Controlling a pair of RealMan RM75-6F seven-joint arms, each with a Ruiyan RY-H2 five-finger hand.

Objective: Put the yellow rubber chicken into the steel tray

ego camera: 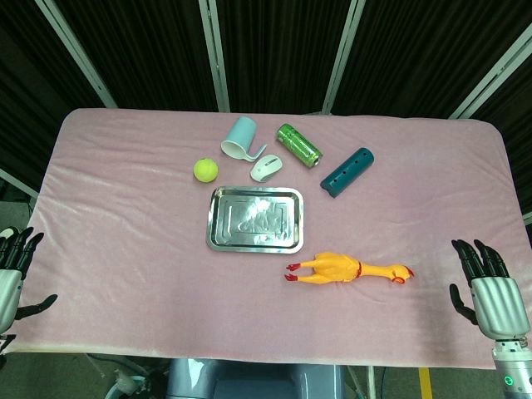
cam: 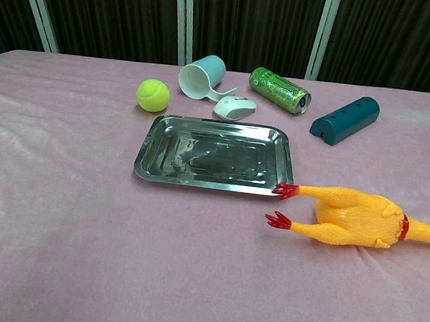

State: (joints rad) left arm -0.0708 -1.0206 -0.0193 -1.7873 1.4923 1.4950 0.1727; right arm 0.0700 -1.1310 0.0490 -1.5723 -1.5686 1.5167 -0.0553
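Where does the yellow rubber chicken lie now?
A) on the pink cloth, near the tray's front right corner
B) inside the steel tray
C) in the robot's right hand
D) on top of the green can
A: the yellow rubber chicken lies flat on the pink cloth, outside the rectangular steel tray, and neither hand touches it.

lab test cell | black curtains | pink-clothed table

Your yellow rubber chicken lies just beside the steel tray; both your hands hang open, well apart.
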